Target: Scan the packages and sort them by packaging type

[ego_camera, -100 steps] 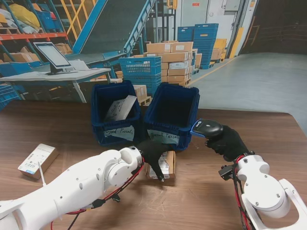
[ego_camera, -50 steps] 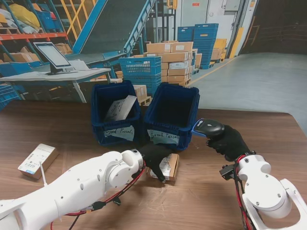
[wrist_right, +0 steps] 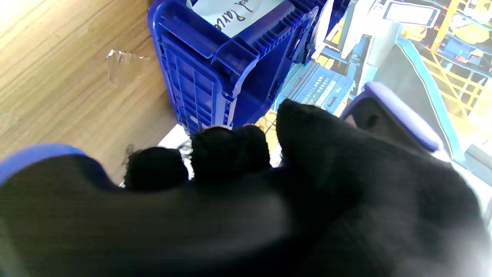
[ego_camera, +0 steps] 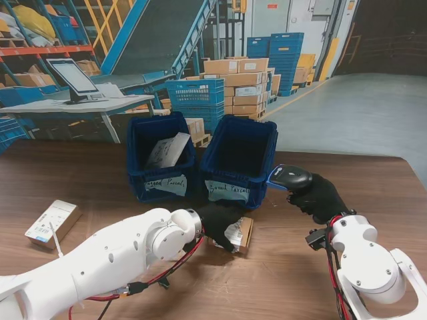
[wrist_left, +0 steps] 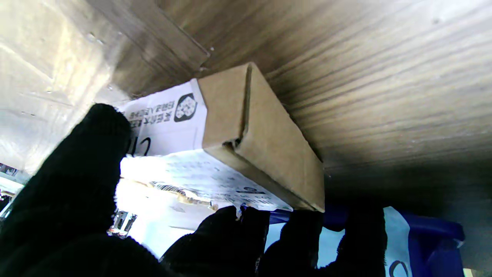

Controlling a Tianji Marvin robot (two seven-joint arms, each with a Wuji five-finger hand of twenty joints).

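A small cardboard box (ego_camera: pixel 237 233) with a white label lies on the table in front of the right blue bin (ego_camera: pixel 237 160). My left hand (ego_camera: pixel 217 222) in its black glove is opening around this box (wrist_left: pixel 246 134), thumb on one side and fingers on the other, and the box stands tilted off the table. My right hand (ego_camera: pixel 319 198) is shut on a black and blue barcode scanner (ego_camera: pixel 288 178), held beside the right bin's corner (wrist_right: pixel 215 69). The left blue bin (ego_camera: pixel 159 157) holds a white flat parcel (ego_camera: pixel 168 151). Another labelled box (ego_camera: pixel 52 223) lies at the far left.
Both bins carry handwritten paper labels on their near walls. Beyond the table stand a grey desk with a tablet (ego_camera: pixel 72 77), stacked blue crates (ego_camera: pixel 196 99) and cardboard cartons (ego_camera: pixel 240 87). Bare wooden table (ego_camera: pixel 373 180) shows at the right.
My left hand has opened further around the small box and shifted it slightly to the right, tipping it up. The right hand with the scanner has barely moved.
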